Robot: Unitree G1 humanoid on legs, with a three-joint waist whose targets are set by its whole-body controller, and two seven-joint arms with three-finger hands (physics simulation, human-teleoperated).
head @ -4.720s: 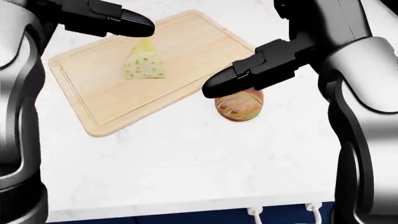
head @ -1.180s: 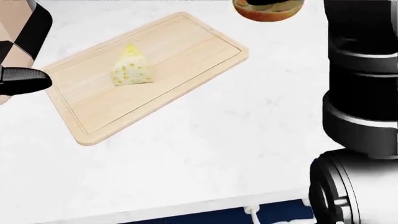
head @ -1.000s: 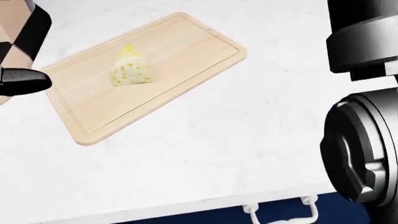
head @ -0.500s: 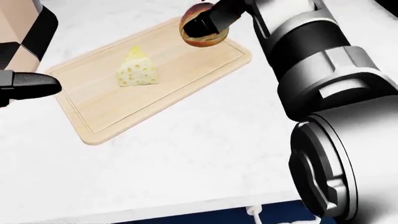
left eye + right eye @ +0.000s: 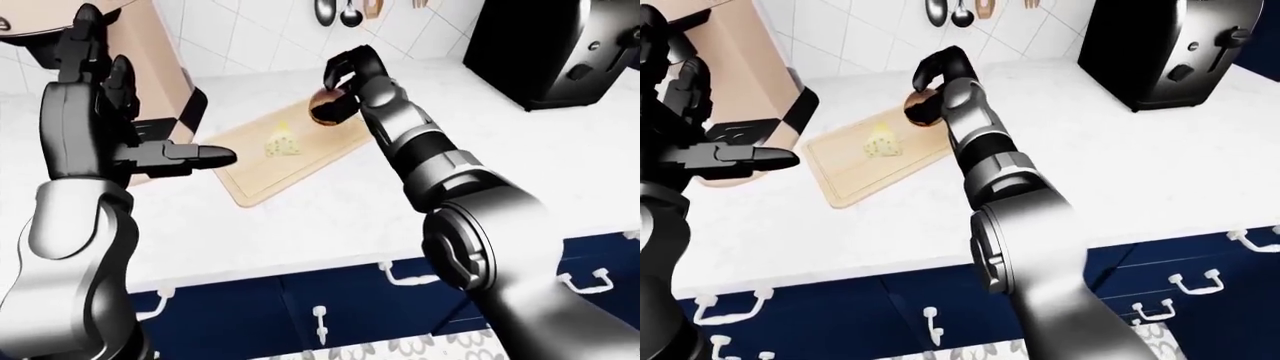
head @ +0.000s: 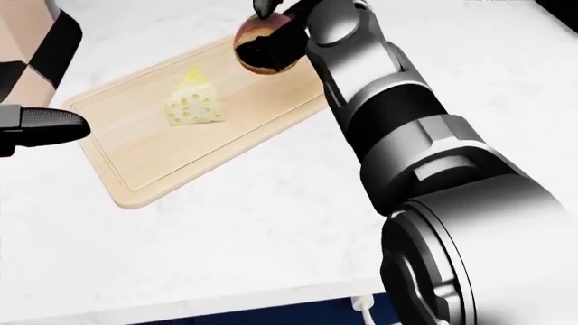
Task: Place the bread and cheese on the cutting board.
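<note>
Head view, near to far: left hand hangs open beside the cutting board; cheese sits on it; right hand, off-board moments ago, now grips the bread above its far corner; release remains.

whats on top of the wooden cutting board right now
A pale yellow cheese wedge with holes sits on the light wooden cutting board. The right robot hand holds the round brown bread roll over the board's far corner; whether it touches the board is hidden.

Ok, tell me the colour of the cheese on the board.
Pale yellow cheese with darker holes, clearest in the head view.
</note>
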